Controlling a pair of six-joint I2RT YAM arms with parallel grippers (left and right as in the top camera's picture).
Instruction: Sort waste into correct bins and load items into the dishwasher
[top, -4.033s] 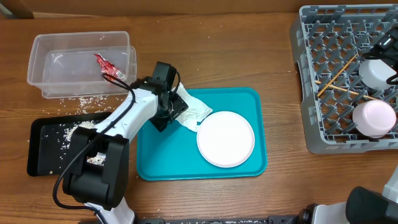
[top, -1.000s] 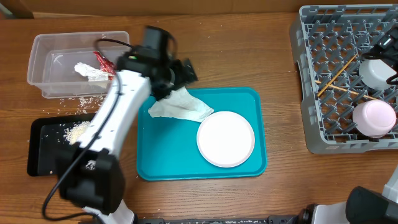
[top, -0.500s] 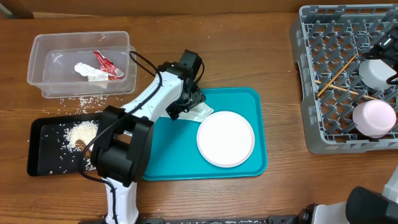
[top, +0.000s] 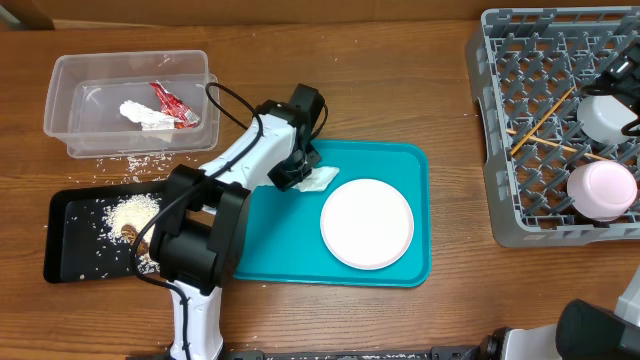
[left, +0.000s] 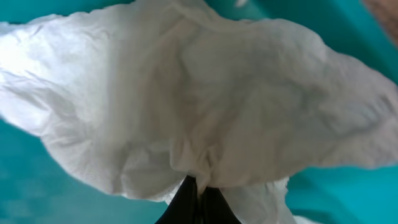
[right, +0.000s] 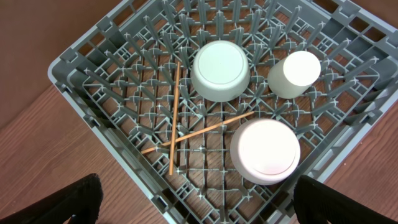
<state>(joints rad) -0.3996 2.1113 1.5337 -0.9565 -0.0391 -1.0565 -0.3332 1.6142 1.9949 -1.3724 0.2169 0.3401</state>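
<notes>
A crumpled white napkin lies on the teal tray, and my left gripper is shut on a fold of it. From overhead the gripper sits at the tray's upper left, with only a corner of the napkin showing. The white plate rests on the tray beside it. The clear tub holds a red wrapper and a white paper scrap. Rice and a brown lump lie in the black tray. My right gripper hangs open above the grey rack, which holds two bowls and crossed chopsticks.
Loose rice grains are scattered on the wooden table between the tub and the black tray. A small white cup stands upside down in the rack. The rack fills the table's right side.
My left arm shifted slightly over the teal tray, and its jaws closed on the napkin, bunching it. The right arm has not moved.
</notes>
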